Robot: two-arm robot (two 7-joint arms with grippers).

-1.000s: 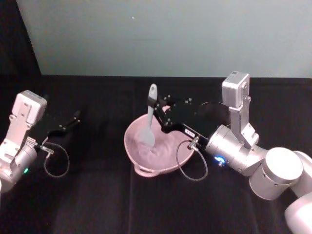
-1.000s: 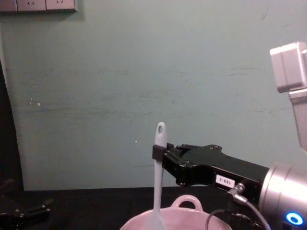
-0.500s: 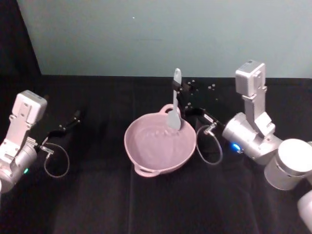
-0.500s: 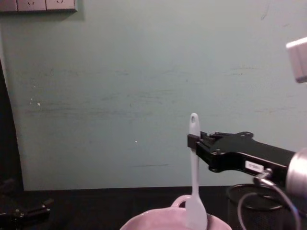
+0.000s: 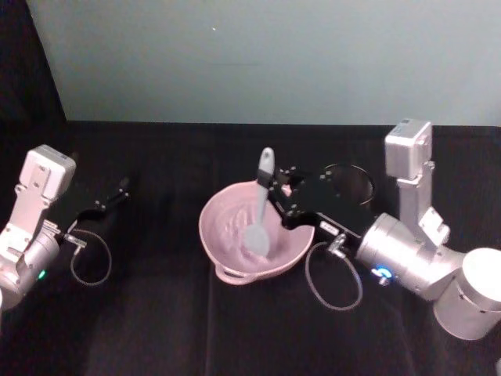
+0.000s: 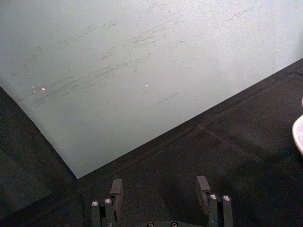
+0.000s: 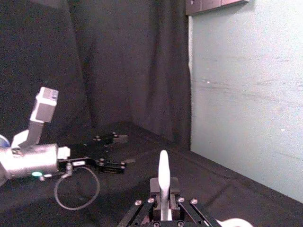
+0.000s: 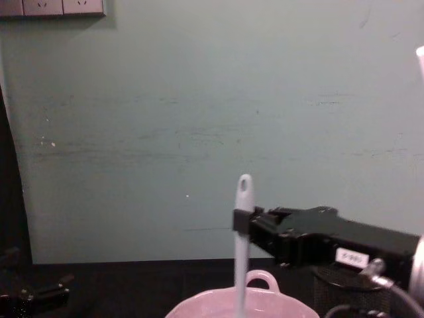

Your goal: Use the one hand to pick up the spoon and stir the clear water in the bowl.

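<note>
On the black table (image 5: 156, 313) the pink bowl (image 5: 207, 235) is set at the middle; the spoon (image 5: 261, 205), clamped upright by the right gripper (image 5: 275, 197), is now dipped nearer the front edge than before, so stirring is judged underway; the left gripper (image 5: 117, 192) is parked, unclenched, near the left edge

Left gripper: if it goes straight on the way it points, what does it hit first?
Probably the wall. The open left gripper faces black table, then the wall; the bowl lies off to one side of that line, though depth is hard to judge.
</note>
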